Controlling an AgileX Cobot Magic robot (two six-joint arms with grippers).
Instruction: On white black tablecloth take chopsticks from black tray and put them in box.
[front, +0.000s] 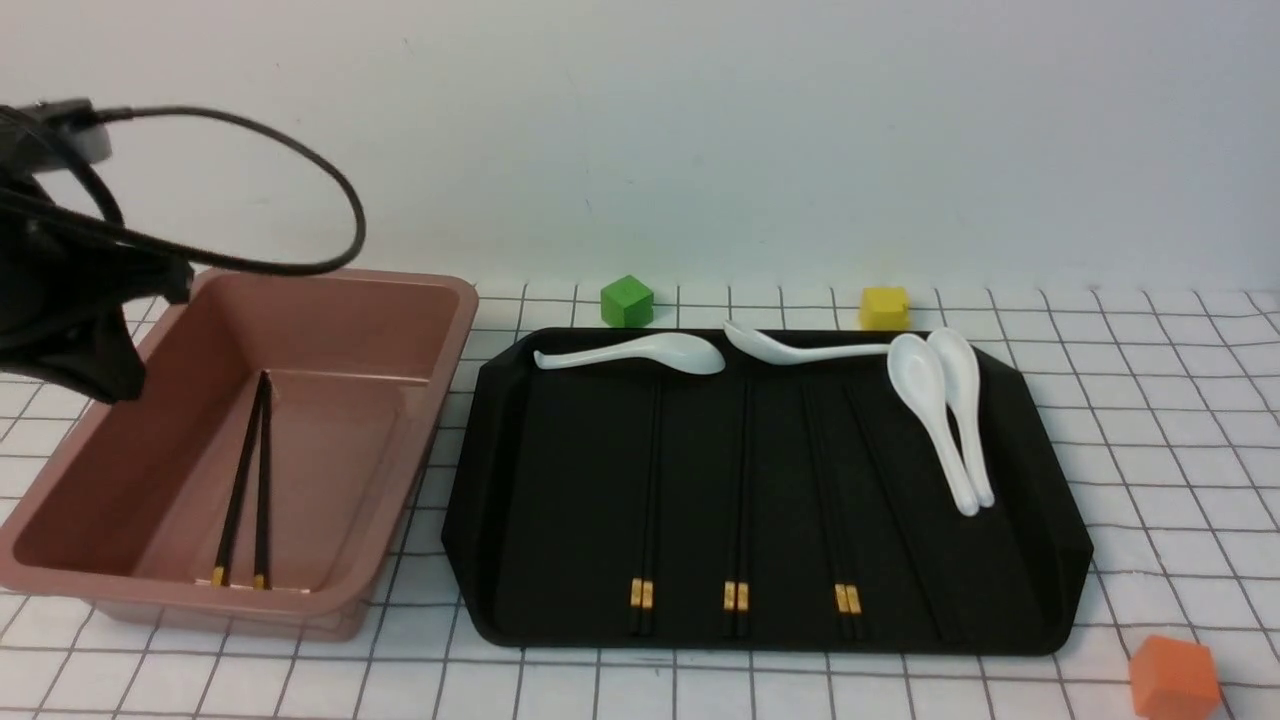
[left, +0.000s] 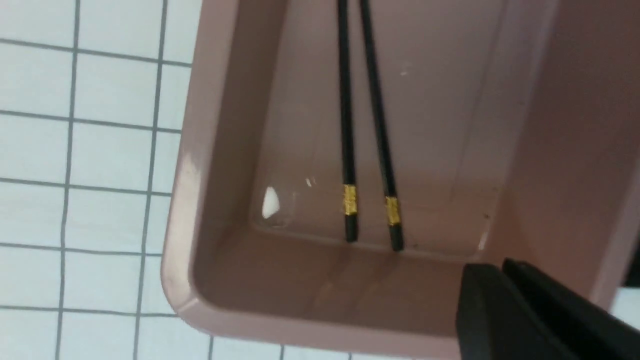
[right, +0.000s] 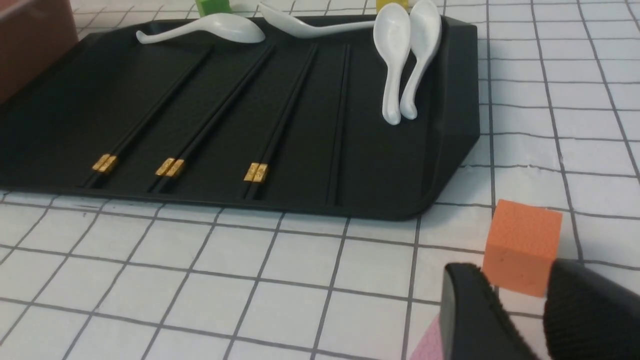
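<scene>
One pair of chopsticks (front: 245, 490) in box (front: 440, 330), left pincer (left: 492, 272) pinched shut and empty over it; three pairs wait on black tray (front: 560, 500).
Box sits left of tray on the checked tablecloth (front: 1150, 450). Boxed pair lies lengthwise, gold bands at the near wall. Over on the right, right pincer (right: 510, 275) is parted, holding nothing, low near orange cube (right: 522, 240) off tray's near-right corner. Likely next: withdraw left arm out of view, leaving the tray pairs (front: 648, 500). To do it well: open the pincer before descending, straddle both sticks crosswise around mid-length, keep clear of the white spoon (front: 640, 355) at their far tips, lift level so neither stick slips.
</scene>
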